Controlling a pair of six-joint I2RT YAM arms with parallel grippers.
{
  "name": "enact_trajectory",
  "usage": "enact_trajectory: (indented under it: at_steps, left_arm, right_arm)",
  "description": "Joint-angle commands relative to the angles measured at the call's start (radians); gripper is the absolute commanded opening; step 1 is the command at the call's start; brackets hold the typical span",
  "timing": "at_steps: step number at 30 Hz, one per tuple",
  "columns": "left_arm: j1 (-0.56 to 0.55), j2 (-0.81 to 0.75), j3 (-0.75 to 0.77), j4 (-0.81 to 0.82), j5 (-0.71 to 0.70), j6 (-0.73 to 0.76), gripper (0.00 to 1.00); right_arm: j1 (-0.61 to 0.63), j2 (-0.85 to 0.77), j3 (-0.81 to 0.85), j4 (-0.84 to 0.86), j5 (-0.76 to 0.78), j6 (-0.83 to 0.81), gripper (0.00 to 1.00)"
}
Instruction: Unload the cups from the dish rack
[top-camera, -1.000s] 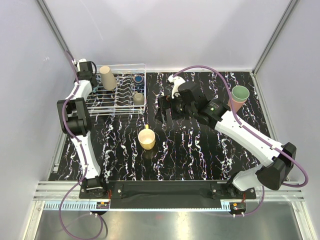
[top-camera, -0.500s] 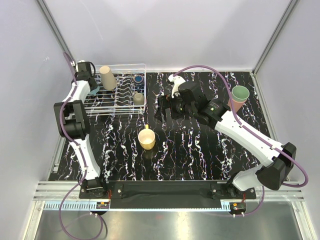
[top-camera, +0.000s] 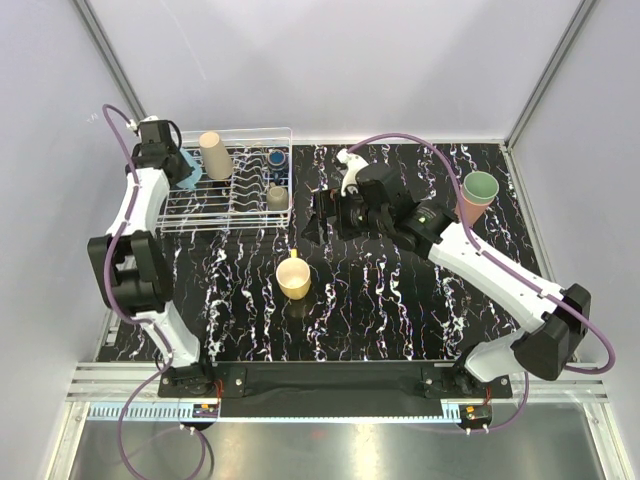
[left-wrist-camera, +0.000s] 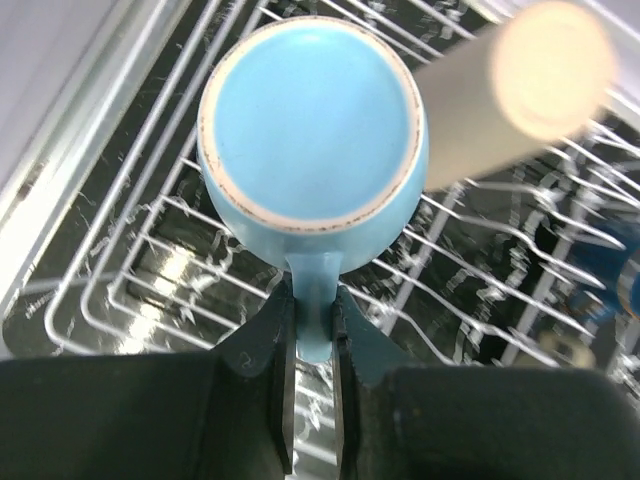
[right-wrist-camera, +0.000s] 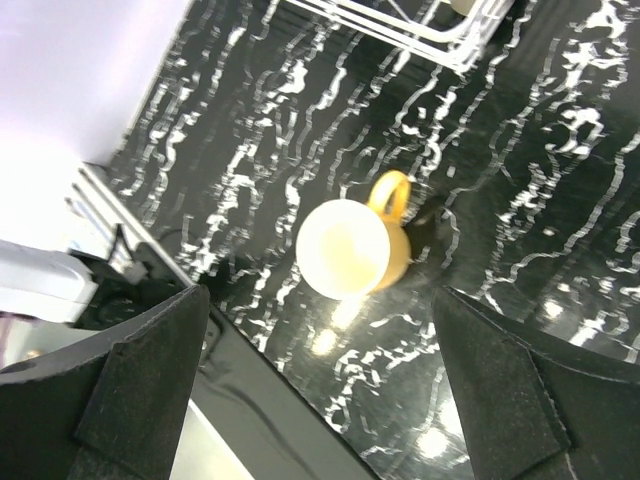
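Seen from the top camera, my left gripper (top-camera: 183, 166) reaches over the far left end of the dish rack (top-camera: 250, 130) and holds a pale blue mug (top-camera: 191, 160). A tan tumbler (top-camera: 213, 153) stands just right of my left fingers. A navy mug (top-camera: 275, 157) and a grey-brown cup (top-camera: 277, 197) sit further right, at the rack's other end. My right gripper (top-camera: 325, 222) hangs over the black marbled table (top-camera: 400, 310), right of the rack. A yellow mug (top-camera: 294, 277) sits on the table, nearer my bases than those fingers. Well off to their right, a green tumbler (top-camera: 481, 186) sits nested in a pinkish tumbler (top-camera: 465, 210).

From the left wrist camera, my left gripper (left-wrist-camera: 313, 320) is clamped on the pale blue mug's (left-wrist-camera: 310, 120) handle. The mug's round face points at the lens, with the rack (left-wrist-camera: 150, 250) wires beneath it. I cannot tell whether it touches them. The tan tumbler (left-wrist-camera: 500, 80) is just beyond it, to the right.

From the right wrist camera, my right gripper (right-wrist-camera: 320, 305) is spread wide, with both fingers (right-wrist-camera: 140, 380) at the lower corners and nothing between them. The yellow mug (right-wrist-camera: 350, 250) lies just beyond the gap, mouth up. The rack's (right-wrist-camera: 400, 25) corner shows far ahead.
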Motion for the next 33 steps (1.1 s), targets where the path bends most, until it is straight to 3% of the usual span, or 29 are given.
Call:
enact_trajectory:
  at_steps: [1,12,19,27,33]
  left_arm:
    - [-0.030,-0.168,-0.026,0.058,0.069,-0.048,0.00]
    - [-0.074,-0.426,-0.193,0.154,0.405,-0.220,0.00]
    - [-0.139,-0.504,-0.323,0.354,0.611,-0.427,0.00]
    - [-0.238,-0.557,-0.408,0.487,0.680,-0.563,0.00]
    - [-0.284,-0.586,-0.493,0.614,0.732,-0.664,0.00]
  right_arm:
    - [-0.007,0.022,0.047,0.089,-0.053,0.060,1.00]
    - [-0.102,0.099,0.043,0.296,-0.059,0.251,1.00]
    - [-0.172,0.123,-0.029,0.509,-0.116,0.379,0.99]
    - [-0.190,0.181,-0.080,0.775,-0.159,0.433,0.96]
    - [-0.192,0.243,-0.068,0.842,-0.171,0.460,0.94]
